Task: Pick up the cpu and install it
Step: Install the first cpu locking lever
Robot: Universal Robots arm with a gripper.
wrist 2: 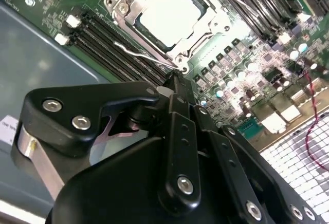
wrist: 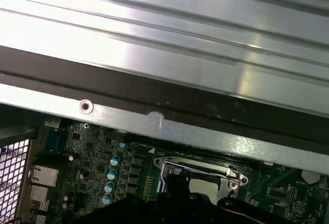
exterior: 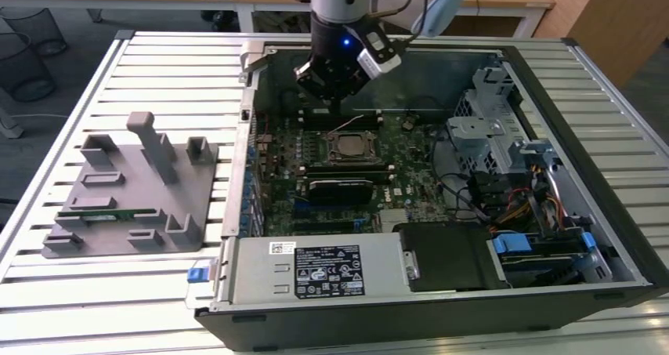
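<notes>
Exterior view: the gripper (exterior: 332,96) hangs inside the open computer case (exterior: 585,65), just above the motherboard (exterior: 408,159) and beside the socket (exterior: 347,146); the grey fixture tray (exterior: 125,194) lies well apart on the slatted table (exterior: 168,65).

Second wrist view: the cpu (wrist 2: 167,13) lies flat in the socket, silver top showing, with the metal frame around it and the wire lever (wrist 2: 136,54) apparently still free; the jaws are shut on nothing.

First wrist view: the socket frame (wrist: 200,175) shows beneath the case wall (wrist: 154,116).

Judged step: placing seems done and the chip released, seating not yet locked; the memory slots (wrist 2: 103,44) and capacitors (wrist: 110,178) crowd any approach.
</notes>
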